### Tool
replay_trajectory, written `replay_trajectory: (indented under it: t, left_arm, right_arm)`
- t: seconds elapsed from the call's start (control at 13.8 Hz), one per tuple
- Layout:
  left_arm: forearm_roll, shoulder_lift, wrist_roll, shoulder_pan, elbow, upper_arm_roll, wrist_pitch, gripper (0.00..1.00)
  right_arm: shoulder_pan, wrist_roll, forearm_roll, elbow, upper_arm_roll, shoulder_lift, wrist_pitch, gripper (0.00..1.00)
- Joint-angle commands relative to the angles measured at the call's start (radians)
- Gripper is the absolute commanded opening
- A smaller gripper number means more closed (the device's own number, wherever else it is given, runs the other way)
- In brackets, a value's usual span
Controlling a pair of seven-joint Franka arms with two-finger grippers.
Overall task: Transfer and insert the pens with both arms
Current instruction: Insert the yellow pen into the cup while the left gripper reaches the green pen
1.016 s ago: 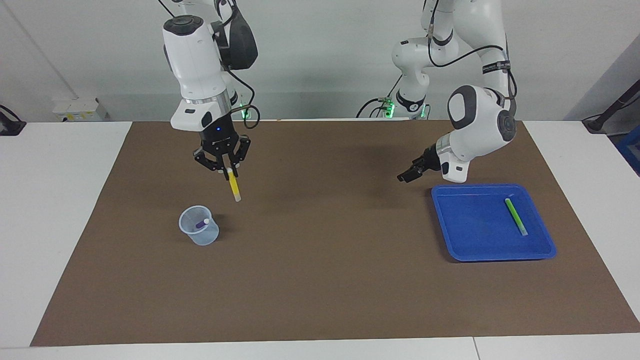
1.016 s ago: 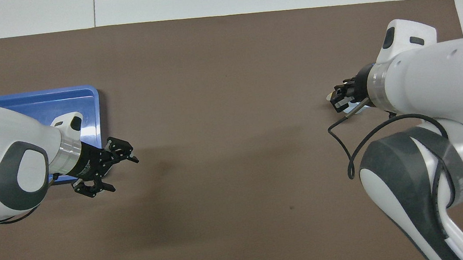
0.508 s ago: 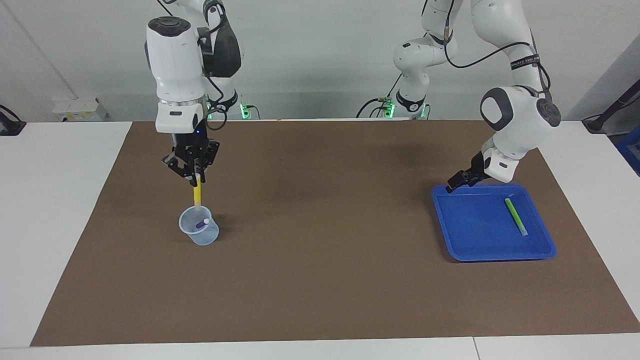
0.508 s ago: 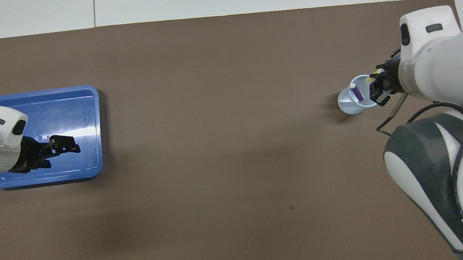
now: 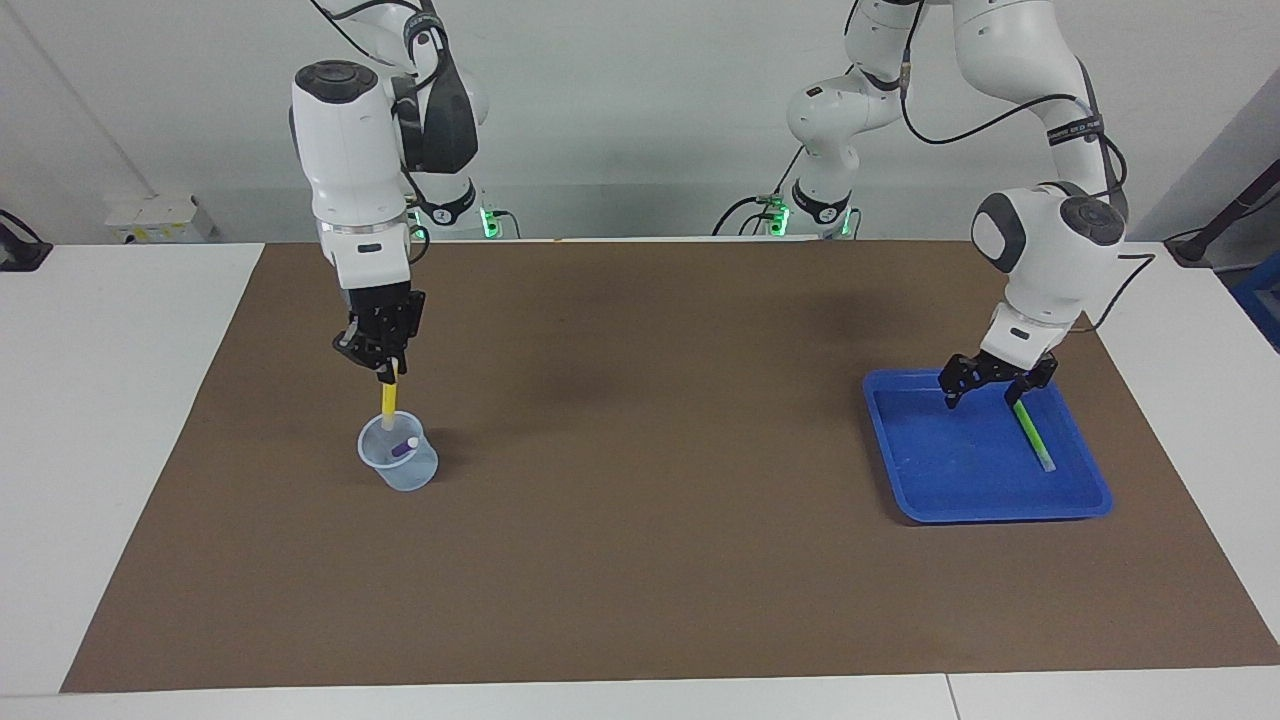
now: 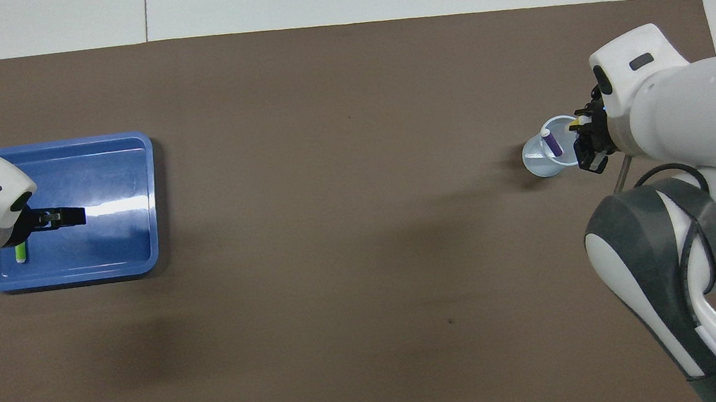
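- Your right arm (image 5: 350, 150) hangs down over the right arm's end of the brown mat (image 5: 640, 560), its wrist pointing nearly straight down.
- Your right gripper (image 5: 387, 372) is clenched on the top of the yellow pen (image 5: 388, 400) and sits right above the cup (image 5: 398, 463).
- That yellow pen stands almost upright, its long axis vertical, pale end down at the cup's rim; you cannot tell whether the tip is past the rim yet.
- Your left arm (image 5: 1045, 250) bends down over the tray (image 5: 985, 500), forearm steep, wrist angled toward the tray floor.
- Your left gripper (image 5: 990, 392) has its fingers spread wide and grasps nothing; it hovers low over the tray part nearest the robots, just over the green pen's upper end.
- The green pen (image 5: 1030, 433) lies flat in the tray, its long axis running roughly away from the robots with a slight slant, pale end farthest from them.
- The clear cup stands upright on the mat and holds the purple pen (image 5: 404, 447), which leans inside with its pale end up.
- The blue tray, at the left arm's end, holds only the green pen.
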Motion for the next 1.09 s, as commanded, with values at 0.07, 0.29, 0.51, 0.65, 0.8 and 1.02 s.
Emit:
replay_trajectory:
  t: [0.07, 0.29, 0.51, 0.65, 0.8, 1.02]
  left_arm:
    - [0.058, 0.163, 0.081, 0.105, 0.072, -0.009, 0.109, 1.00]
    - [0.090, 0.190, 0.086, 0.110, 0.134, -0.009, 0.073, 1.00]
    - [0.093, 0.207, 0.090, 0.114, 0.132, -0.007, 0.097, 0.95]
    - [0.093, 0.211, 0.104, 0.121, 0.120, -0.009, 0.099, 0.85]
    - [0.093, 0.214, 0.104, 0.122, 0.121, -0.007, 0.103, 0.78]
    - [0.093, 0.225, 0.104, 0.128, 0.132, -0.007, 0.112, 0.78]
  right_arm:
    - [-0.007, -0.077, -0.004, -0.021, 0.007, 0.025, 0.025, 0.00]
    - [-0.012, -0.118, -0.002, -0.038, 0.007, 0.033, 0.027, 0.00]
    - [-0.018, -0.132, 0.001, -0.061, 0.009, 0.031, 0.027, 0.00]
    - [-0.015, -0.134, 0.001, -0.062, 0.007, 0.031, 0.027, 0.00]
    - [-0.015, -0.135, 0.001, -0.067, 0.007, 0.030, 0.020, 0.00]
    - [-0.017, -0.137, 0.001, -0.073, 0.007, 0.025, 0.019, 0.28]
